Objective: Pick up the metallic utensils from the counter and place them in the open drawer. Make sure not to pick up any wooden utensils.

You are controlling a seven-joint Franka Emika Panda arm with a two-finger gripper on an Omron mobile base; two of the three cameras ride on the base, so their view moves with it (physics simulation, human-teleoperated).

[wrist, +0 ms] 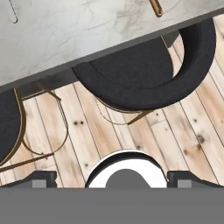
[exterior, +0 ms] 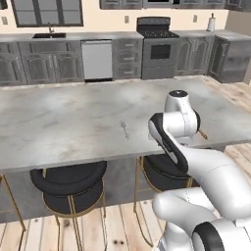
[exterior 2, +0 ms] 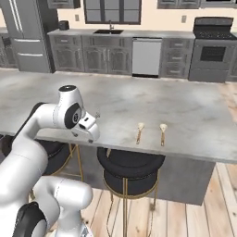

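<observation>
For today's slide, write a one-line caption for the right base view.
White robot arm beside a marbled counter, two wooden utensils near its front edge above a black stool.

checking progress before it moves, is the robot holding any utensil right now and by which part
Nothing is held. In the hand view the gripper has its jaws wide apart with two stools, wooden floor and the counter's edge beyond them; no utensil is between them.

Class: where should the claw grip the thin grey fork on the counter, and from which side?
Probably mid-handle on the fork, from straight above, jaws across its narrow width: it lies flat on the counter, leaving no side access.
</observation>
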